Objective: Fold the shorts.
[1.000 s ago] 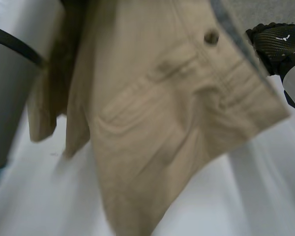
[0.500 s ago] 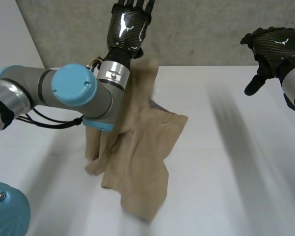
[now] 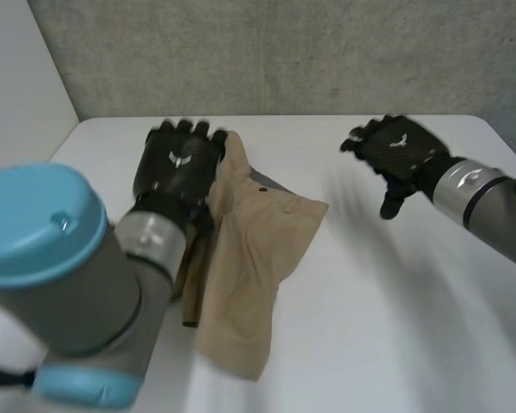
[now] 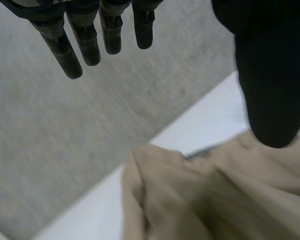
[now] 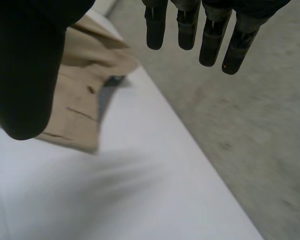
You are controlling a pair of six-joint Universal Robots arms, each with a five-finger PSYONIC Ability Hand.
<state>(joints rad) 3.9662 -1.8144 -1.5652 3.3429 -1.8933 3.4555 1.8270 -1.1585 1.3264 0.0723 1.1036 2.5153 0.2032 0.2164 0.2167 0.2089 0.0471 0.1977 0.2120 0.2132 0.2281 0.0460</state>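
Beige shorts (image 3: 254, 249) lie in a bunched heap on the white table (image 3: 396, 301), not yet spread or folded. The waist end sits beside the left hand (image 3: 179, 163) and the leg ends trail back along that arm's wrist. A ridge of cloth stands up just beside this hand's fingers. In the left wrist view the fingers (image 4: 85, 45) are straight and the thumb (image 4: 272, 85) stands well off them, so the hand is wide and holds nothing, with the cloth lying under its palm. The right hand (image 3: 397, 153) hovers well apart from the shorts, on the far side of them from the left hand, its fingers (image 5: 210, 35) relaxed and empty too. The step in hand looks like getting the garment flat before any fold. To do that well, each of the 2 hands would probably take 1 end of the waistband (image 3: 273, 183), near the small dark button (image 3: 261, 188), and pinch through both layers. Drawing the ends apart low over the table should let the legs drag out smooth. A grab at the raised ridge alone would likely lift only 1 layer and twist the heap further.
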